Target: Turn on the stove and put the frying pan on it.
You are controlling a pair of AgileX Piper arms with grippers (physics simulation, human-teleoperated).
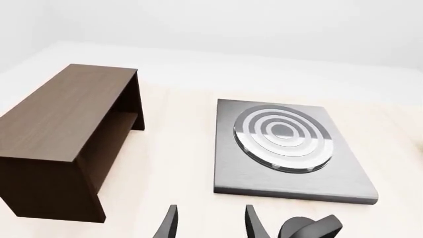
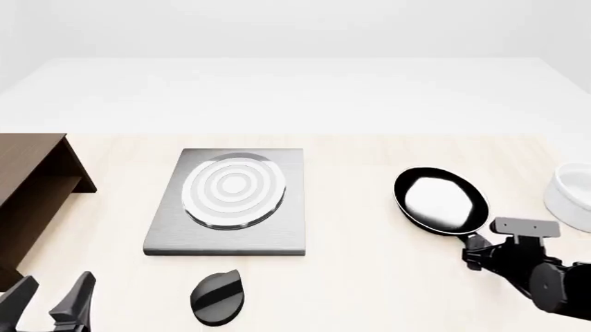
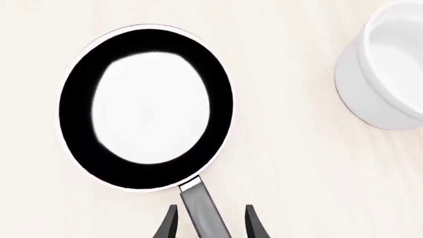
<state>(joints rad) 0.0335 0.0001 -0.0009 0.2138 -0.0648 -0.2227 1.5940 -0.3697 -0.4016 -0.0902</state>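
Note:
The stove (image 2: 277,235) is a grey plate with a ringed burner (image 2: 234,191) in the middle left of the table; it also shows in the left wrist view (image 1: 290,183). Its black knob (image 2: 217,297) lies apart, in front of the plate, and shows in the left wrist view (image 1: 310,228). The frying pan (image 2: 441,200) rests on the table to the right. My right gripper (image 3: 210,223) is open with its fingers on either side of the pan handle (image 3: 201,208), not touching it. My left gripper (image 2: 51,299) is open and empty, left of the knob.
A brown wooden cabinet (image 2: 28,194) stands at the left edge, next to the stove. A white bowl (image 2: 572,190) stands at the right edge, just beyond the pan; it also shows in the right wrist view (image 3: 387,74).

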